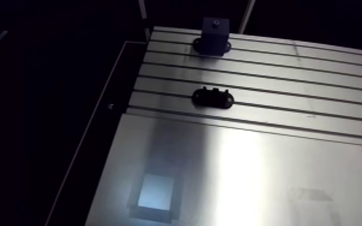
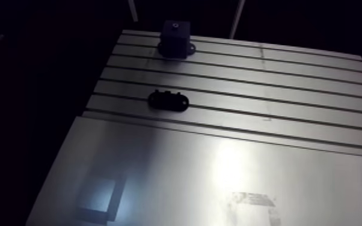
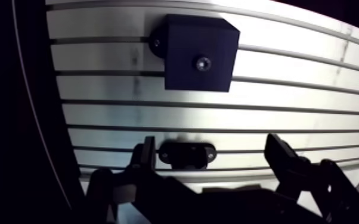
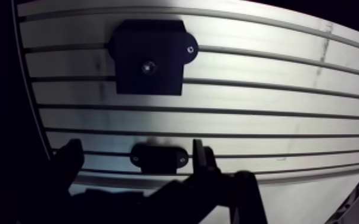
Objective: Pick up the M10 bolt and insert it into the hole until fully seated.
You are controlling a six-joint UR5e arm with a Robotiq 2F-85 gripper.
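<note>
A dark cube-shaped block (image 3: pixel 197 50) is fixed to the slotted table (image 3: pixel 289 89) ahead of my gripper. A small bright round spot (image 3: pixel 203 62) sits in the middle of its top face; I cannot tell whether it is a bolt head or the bare hole. Nearer to me a low black oval holder (image 3: pixel 186 153) lies on the slots, below and between my fingers. My gripper (image 3: pixel 210 144) hangs above it, open, with nothing between the fingers. The arm view shows the block (image 1: pixel 214 33) and the holder (image 1: pixel 213 97), but not the gripper.
The slotted part of the table gives way to a smooth metal plate (image 1: pixel 249 174) nearer the arm. The table's edge (image 1: pixel 108 108) drops into darkness beside the holder and block.
</note>
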